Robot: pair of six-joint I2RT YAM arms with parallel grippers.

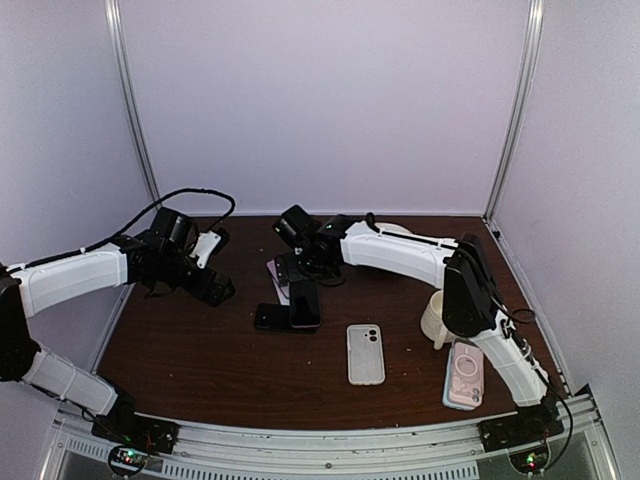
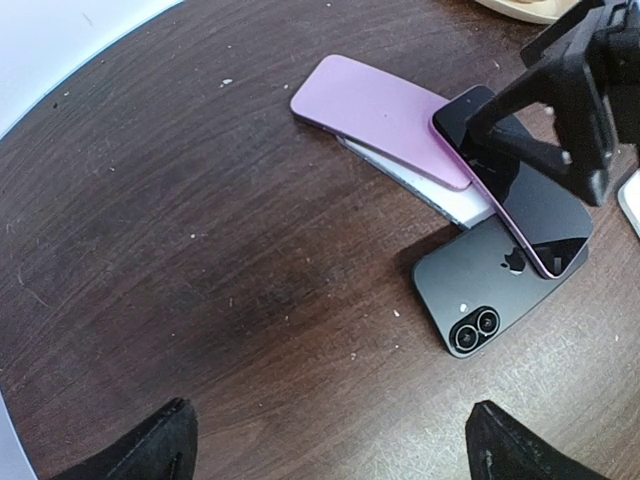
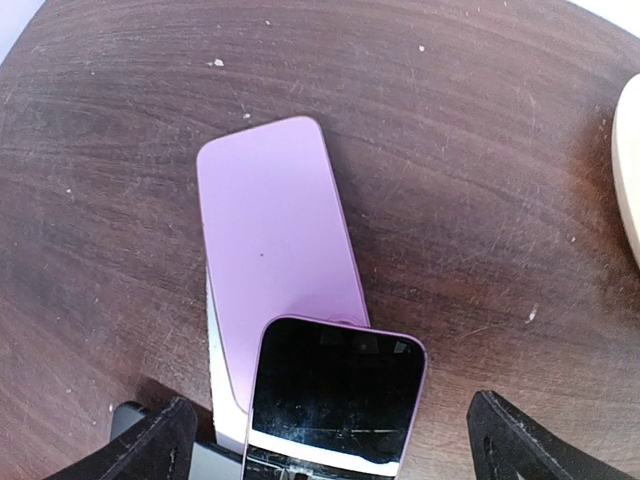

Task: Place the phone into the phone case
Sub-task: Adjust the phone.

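brown table [image 1: 200,370] inside white walls [image 1: 330,100]. left arm [image 1: 70,280] reaches in from the left edge of the top view and right arm [image 1: 400,250] from the lower right. both wrists meet near a heap [image 1: 290,300] of handsets at frame centre. left gripper [image 2: 332,435] hovers off the heap, fingers spread wide, only bare wood between them. right gripper [image 3: 332,432] sits directly above the heap, fingers also spread wide and clear of both long edges of what lies beneath; it holds nothing. heap, top down: dark-screened phone [image 3: 335,385] with a purple rim, screen up, at lower centre of the right wrist view, lying across a pink slab [image 3: 275,230] (case or phone back, cannot tell). a pale sliver [image 2: 440,200] shows under the slab. black phone [image 2: 480,290] lies back-up at the bottom, twin lenses showing, right of centre in the left wrist view. apart from the heap: clear case [image 1: 365,353] at lower centre of the top view, pink ringed case [image 1: 463,373] at lower right beside the right arm. judgement: the step in hand is lifting the phone off the heap. to do it well, straddle the short width, descend square and close on the long edges, not the glass. it rests on a slick slab, so a skewed pinch would likely slide it or drag the slab. left gripper could pin the slab.
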